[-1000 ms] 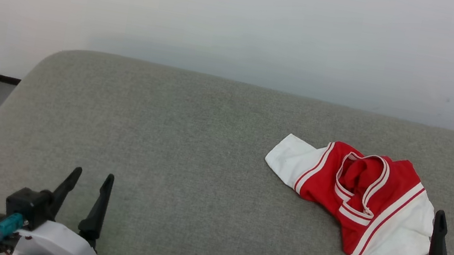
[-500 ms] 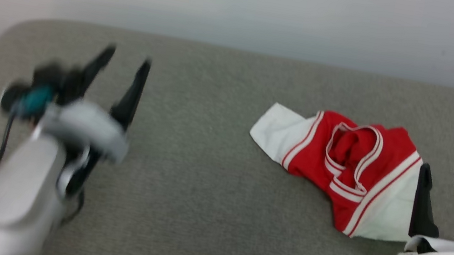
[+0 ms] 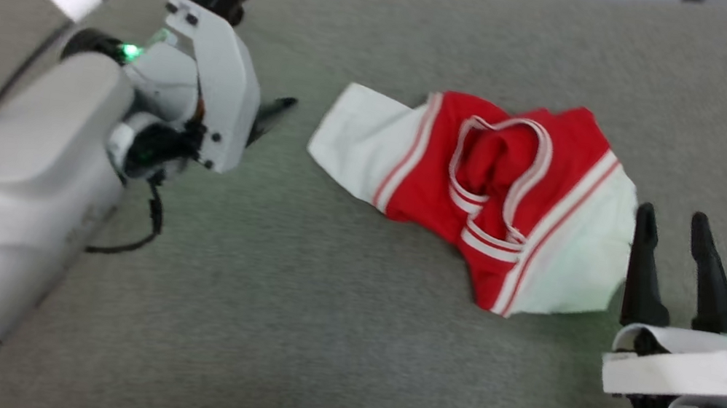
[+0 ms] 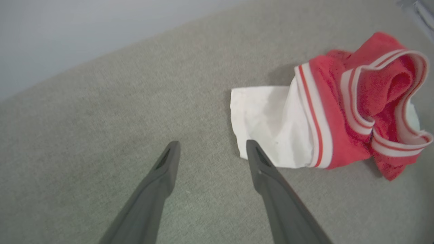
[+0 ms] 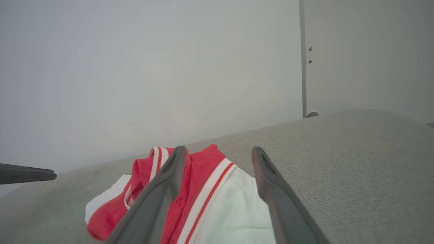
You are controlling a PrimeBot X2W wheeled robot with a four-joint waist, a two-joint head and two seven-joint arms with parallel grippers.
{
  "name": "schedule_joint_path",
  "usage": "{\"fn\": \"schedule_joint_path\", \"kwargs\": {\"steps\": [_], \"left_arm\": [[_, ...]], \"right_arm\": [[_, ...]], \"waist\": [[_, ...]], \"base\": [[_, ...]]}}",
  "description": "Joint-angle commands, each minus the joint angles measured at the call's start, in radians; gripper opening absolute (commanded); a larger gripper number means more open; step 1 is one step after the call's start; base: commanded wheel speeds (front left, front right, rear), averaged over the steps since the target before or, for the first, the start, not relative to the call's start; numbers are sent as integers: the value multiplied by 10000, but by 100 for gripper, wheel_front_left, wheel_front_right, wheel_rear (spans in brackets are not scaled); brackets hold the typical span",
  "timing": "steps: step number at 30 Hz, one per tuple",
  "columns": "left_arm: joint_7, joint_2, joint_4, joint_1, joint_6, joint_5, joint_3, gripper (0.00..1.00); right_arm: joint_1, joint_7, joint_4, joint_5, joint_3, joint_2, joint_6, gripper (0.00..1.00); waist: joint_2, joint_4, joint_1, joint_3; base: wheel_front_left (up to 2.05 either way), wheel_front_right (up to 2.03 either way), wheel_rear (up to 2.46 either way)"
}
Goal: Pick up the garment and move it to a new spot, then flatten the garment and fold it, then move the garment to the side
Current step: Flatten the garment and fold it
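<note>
**Inspector:** Where is the garment?

**Operator:** The garment [image 3: 482,202] lies crumpled on the grey fabric-covered counter [image 3: 311,343], right of centre in the head view, with the neck trim [image 3: 497,175] uppermost. One white sleeve [image 4: 264,125] points toward the left arm and the other sleeve [image 3: 574,269] toward the right. It has not been lifted.

**Inspector:** And the end effectors?

**Operator:** On the left end effector [image 4: 210,149] the fingers are spread wide with nothing between them. The tips are just beside the near sleeve's hem, but I cannot confirm contact. The right end effector [image 3: 670,226] is likewise wide and empty, standing just beside the other sleeve.

**Inspector:** Hazards?

**Operator:** I judge three.
- A pinch at a sleeve hem alone may take only one layer. The body would then hang bunched, and the flattening would suffer.
- Fingers driven into the soft cover could catch the counter's fabric along with the shirt.
- The loose cable [image 3: 138,225] looping under the left wrist could drag on the cloth if that arm sweeps over it.

**Inspector:** Edges and room?

**Operator:** The counter's far edge runs along the top of the head view, with the wall [image 5: 135,67] behind it. The garment sits well inside that edge. Open cover extends in front of the garment and to its left, between the two arms, and that looks the likeliest ground for a new spot. I cannot tell how far the counter runs beyond the right arm.
</note>
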Motion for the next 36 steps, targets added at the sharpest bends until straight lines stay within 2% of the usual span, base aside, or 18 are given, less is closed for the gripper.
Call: {"fn": "schedule_joint_path", "kwargs": {"steps": [1,5,9,16,17,18,19,20,23,28,36], "left_arm": [[142,83,58,-214,8,-170,-30,100],[1312,288,164,-600,6,-1179,-577,100],[1824,411,295,-759,6,-1756,-1091,100],[1847,435,427,-741,6,-2552,-1666,100],[1822,456,446,-733,7,-2622,-1760,97],[1756,462,478,-723,7,-2743,-1804,48],[1694,431,510,-720,7,-2868,-1814,7],[1629,385,530,-738,5,-3004,-1820,0],[1346,373,502,-831,5,-3197,-1914,0],[547,822,172,-590,5,-3642,-1922,0],[80,2227,-866,785,5,-4776,-1766,0]], "right_arm": [[-168,-42,18,159,39,31,1,100],[-480,-57,-78,170,161,100,1,100],[-504,-61,-218,248,150,154,1,100],[-515,-64,-203,410,195,167,1,100],[-538,-64,-180,422,204,165,1,100],[-566,-64,-166,441,205,166,1,100],[-577,-64,-162,443,175,166,1,100],[-565,-64,-169,431,125,165,1,100],[-403,-65,-167,332,-48,165,1,100],[-101,-65,-61,194,-136,166,1,100],[199,-64,123,-231,-147,143,1,100]], "waist": [[-1,-937,0,899],[-1,-1350,0,1274],[-1,-1534,0,1462],[-1,-1603,0,1501],[-1,-1602,0,1487],[-1,-1595,0,1463],[-1,-1565,0,1428],[-1,-1514,0,1386],[-1,-1239,0,1175],[-1,-493,0,492],[-1,730,0,-325]], "base": [[0,0,0],[0,0,0],[0,0,0],[0,0,0],[0,0,0],[0,0,0],[0,0,0],[0,0,0],[0,0,0],[0,0,0],[0,0,0]]}}
